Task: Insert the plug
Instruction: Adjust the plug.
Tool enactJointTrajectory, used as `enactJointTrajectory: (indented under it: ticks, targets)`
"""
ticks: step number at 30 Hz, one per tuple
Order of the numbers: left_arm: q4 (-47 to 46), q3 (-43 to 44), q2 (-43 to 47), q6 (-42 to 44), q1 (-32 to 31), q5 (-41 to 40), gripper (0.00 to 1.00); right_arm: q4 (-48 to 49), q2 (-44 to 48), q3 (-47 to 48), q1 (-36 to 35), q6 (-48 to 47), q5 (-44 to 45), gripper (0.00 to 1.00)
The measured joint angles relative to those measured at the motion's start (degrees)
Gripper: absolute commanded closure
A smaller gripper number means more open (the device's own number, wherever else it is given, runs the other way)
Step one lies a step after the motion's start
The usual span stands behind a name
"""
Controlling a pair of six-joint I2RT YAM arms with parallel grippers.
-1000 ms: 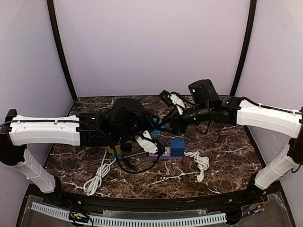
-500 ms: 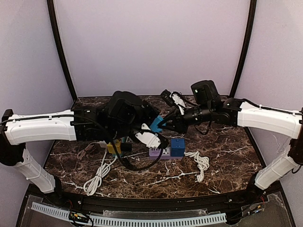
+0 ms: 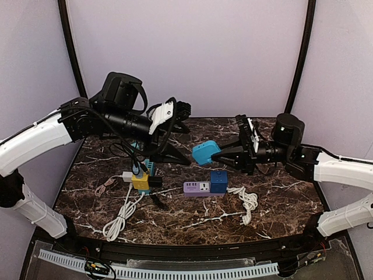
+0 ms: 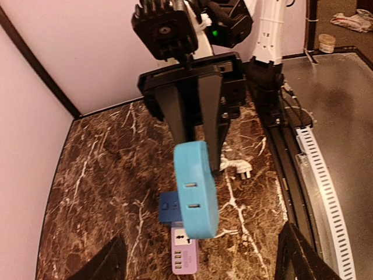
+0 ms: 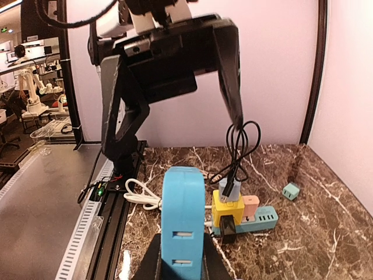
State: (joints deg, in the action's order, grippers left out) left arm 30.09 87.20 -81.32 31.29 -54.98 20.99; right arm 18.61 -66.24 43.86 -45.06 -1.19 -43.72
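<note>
Right fingers (image 5: 150, 259) tight on rounded sky-blue adapter (image 5: 183, 216), slotted face; left fingers (image 4: 300, 256) apart.

The table top (image 3: 280, 192) has a dark brown marble pattern with white veins and a soft sheen. The light-blue adapter (image 3: 204, 153) is smooth moulded plastic with a satin finish, as are the purple power strip (image 3: 195, 188) and the blue cube (image 3: 219, 181). The left gripper (image 5: 175, 137) has matt black fingers with flat, even faces. The arm shells (image 3: 35, 140) are glossy white plastic. The white cable (image 3: 248, 201) seems rubbery, though it shows too small to be sure.
</note>
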Motion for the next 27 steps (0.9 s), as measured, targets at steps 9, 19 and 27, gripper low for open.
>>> enactJointTrajectory:
  ticks: [9, 19, 27]
  targets:
    - [-7.8, -3.43, -2.12, -9.75, -0.15, 10.14, 0.61, 13.09, 3.76, -4.68, 0.0, 1.66, 0.31, 1.0]
    - [-15.34, -4.15, -5.42, -15.61, -0.17, 10.23, 0.99, 16.06, 3.78, -5.81, 0.0, 3.26, 2.01, 1.0]
    - [-16.81, -4.15, -5.66, -15.61, -0.15, 11.34, 0.99, 15.1, 3.74, -5.86, 0.02, 3.15, 2.78, 0.38]
